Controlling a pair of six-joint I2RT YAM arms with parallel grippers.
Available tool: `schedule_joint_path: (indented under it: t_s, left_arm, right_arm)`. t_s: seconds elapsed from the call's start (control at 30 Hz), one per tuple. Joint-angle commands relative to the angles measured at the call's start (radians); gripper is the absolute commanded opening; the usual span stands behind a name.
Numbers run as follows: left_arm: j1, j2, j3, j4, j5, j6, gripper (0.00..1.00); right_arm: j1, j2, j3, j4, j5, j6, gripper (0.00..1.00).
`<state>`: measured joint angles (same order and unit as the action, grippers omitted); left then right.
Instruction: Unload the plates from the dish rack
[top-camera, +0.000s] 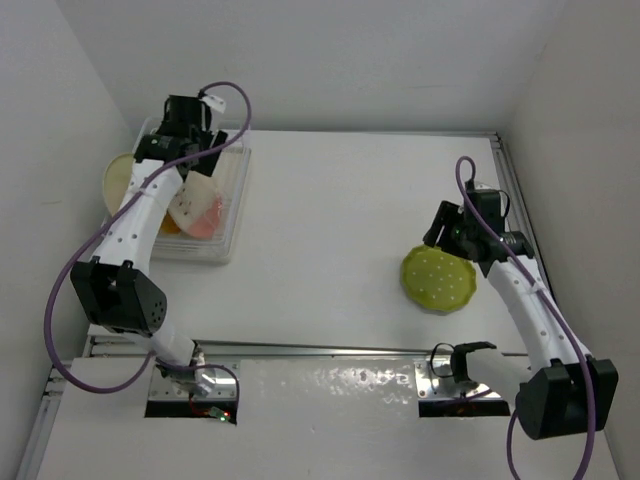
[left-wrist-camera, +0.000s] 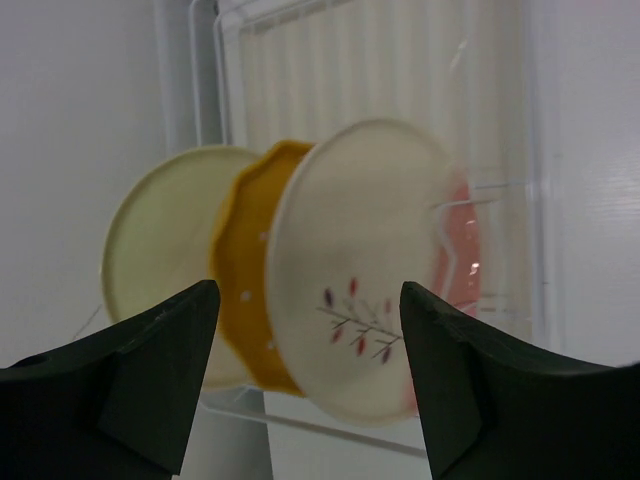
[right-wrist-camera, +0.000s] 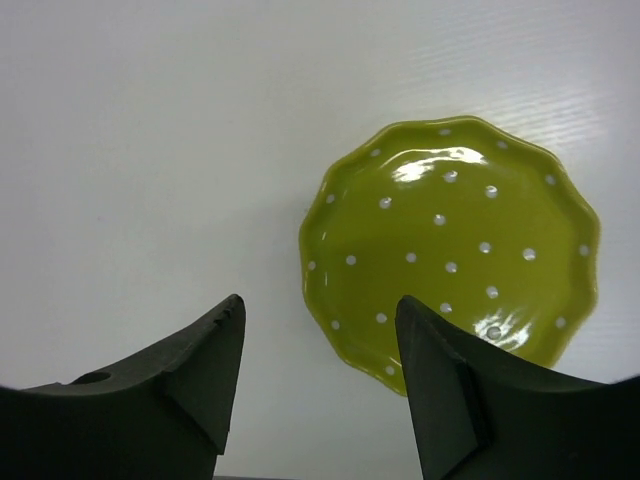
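Counting three plates (left-wrist-camera: 360, 250) in the dish rack (top-camera: 236, 215) upper left, orange plate (left-wrist-camera: 240, 250) half hidden; one green plate (right-wrist-camera: 455, 250) out; left gripper (left-wrist-camera: 307, 295), right gripper (right-wrist-camera: 320, 305) both apart, empty.

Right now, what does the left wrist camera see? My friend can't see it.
Three plates stand on edge in the clear dish rack: a cream plate, an orange plate with white dots, and a white-and-pink plate nearest the camera. The open left hand points at them, holding nothing.
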<state>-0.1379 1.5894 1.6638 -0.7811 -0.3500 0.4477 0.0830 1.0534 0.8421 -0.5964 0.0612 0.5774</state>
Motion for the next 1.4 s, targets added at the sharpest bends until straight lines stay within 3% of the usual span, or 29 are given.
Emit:
schedule_joint_path:
  t_s: [0.0, 0.2, 0.5, 0.77, 0.93, 1.03, 1.13, 1.17, 1.37]
  left_arm:
    - [0.136, -0.027, 0.079, -0.053, 0.061, -0.020, 0.70]
    - [0.198, 0.066, 0.133, -0.127, 0.206, -0.092, 0.62]
    - [0.231, 0.116, 0.099, -0.101, 0.267, -0.138, 0.52]
    - [0.235, 0.164, 0.057, -0.076, 0.227, -0.159, 0.49]
    - [0.277, 0.184, 0.057, -0.124, 0.307, -0.179, 0.44]
    - [0.313, 0.178, 0.054, -0.147, 0.345, -0.185, 0.31]
    - [0.330, 0.178, 0.059, -0.170, 0.410, -0.185, 0.06]
    - [0.330, 0.178, 0.060, -0.175, 0.419, -0.187, 0.02]
    - [0.330, 0.159, 0.151, -0.164, 0.460, -0.222, 0.00]
  right_arm:
    - [0.029, -0.004, 0.005, 0.088, -0.121, -0.117, 0.61]
    - [0.055, 0.003, -0.064, 0.176, -0.208, -0.082, 0.60]
    - [0.058, -0.009, -0.124, 0.159, -0.221, -0.106, 0.60]
    - [0.058, -0.029, -0.156, 0.178, -0.236, -0.097, 0.61]
    - [0.058, -0.032, -0.146, 0.162, -0.236, -0.108, 0.61]
    - [0.058, -0.044, -0.146, 0.167, -0.233, -0.108, 0.61]
    - [0.057, -0.052, -0.147, 0.170, -0.231, -0.105, 0.61]
    - [0.058, -0.052, -0.147, 0.172, -0.231, -0.105, 0.61]
    - [0.058, -0.056, -0.137, 0.170, -0.230, -0.103, 0.61]
